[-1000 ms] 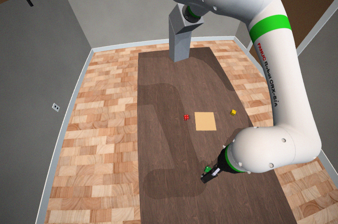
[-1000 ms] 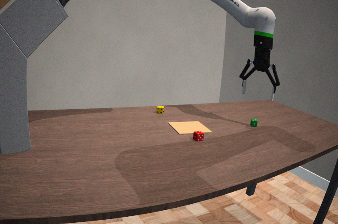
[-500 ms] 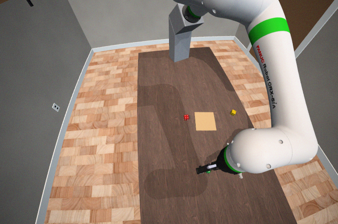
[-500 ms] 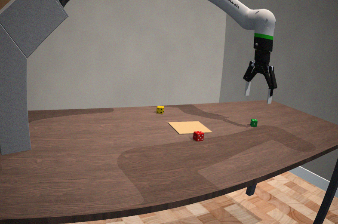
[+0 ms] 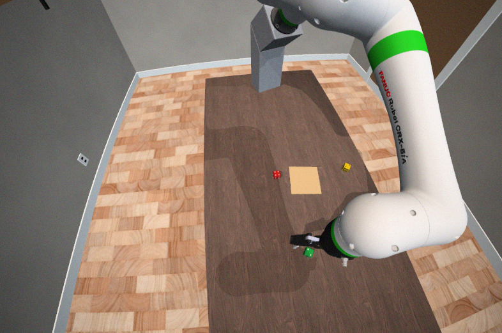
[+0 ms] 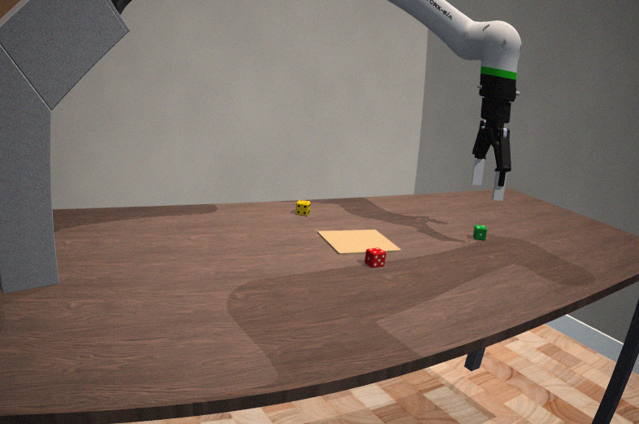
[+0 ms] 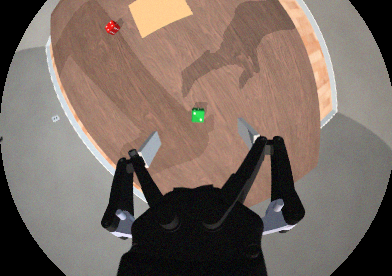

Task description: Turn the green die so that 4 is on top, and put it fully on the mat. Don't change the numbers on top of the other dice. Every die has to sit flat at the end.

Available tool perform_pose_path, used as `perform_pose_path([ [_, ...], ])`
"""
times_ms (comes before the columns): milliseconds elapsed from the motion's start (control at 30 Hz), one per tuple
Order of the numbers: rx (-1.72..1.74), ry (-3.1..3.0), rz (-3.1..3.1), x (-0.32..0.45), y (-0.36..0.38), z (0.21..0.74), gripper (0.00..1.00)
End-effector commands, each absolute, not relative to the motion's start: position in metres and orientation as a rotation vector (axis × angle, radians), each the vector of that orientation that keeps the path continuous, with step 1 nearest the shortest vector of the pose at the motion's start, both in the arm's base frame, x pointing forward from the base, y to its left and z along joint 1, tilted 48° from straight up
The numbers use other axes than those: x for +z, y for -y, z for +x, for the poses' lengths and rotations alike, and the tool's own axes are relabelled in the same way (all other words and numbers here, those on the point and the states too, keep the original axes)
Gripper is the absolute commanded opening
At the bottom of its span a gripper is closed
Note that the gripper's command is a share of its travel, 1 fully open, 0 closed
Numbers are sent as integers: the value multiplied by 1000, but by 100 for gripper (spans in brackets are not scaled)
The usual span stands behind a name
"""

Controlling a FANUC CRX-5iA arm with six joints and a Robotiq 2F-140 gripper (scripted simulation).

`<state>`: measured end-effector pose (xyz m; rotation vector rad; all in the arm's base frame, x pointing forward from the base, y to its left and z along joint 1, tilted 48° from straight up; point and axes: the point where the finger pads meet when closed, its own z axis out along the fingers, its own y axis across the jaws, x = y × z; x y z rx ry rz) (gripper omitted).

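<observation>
The green die [image 5: 308,252] [image 6: 480,232] [image 7: 198,115] sits flat on the table, off the mat, with two pips on its top face in the wrist view. The square tan mat [image 5: 304,179] [image 6: 358,241] [image 7: 160,9] lies between the green die and the robot's base, with no die on it. My gripper [image 6: 488,190] [image 7: 197,131] is open and empty, pointing down above the table. In the wrist view the green die shows between and slightly beyond the two fingertips, well below them. In the top view the far fingertip is hidden.
A red die [image 5: 276,174] [image 6: 375,257] [image 7: 112,27] sits flat just beside the mat. A yellow die [image 5: 346,167] [image 6: 302,207] sits on the mat's opposite side, farther off; it is not in the wrist view. The robot's grey pedestal [image 5: 267,65] [image 6: 25,176] stands at the table's far end.
</observation>
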<state>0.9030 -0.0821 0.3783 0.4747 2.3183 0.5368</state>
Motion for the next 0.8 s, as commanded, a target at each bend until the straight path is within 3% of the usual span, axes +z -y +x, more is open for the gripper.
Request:
perform_pose_path([
  [0, 601, -2297, 666, 377, 82, 905, 100],
  [167, 632, -2282, 745, 376, 81, 906, 100],
  [200, 632, -2282, 745, 376, 81, 906, 35],
  [767, 632, -2282, 745, 376, 81, 906, 35],
])
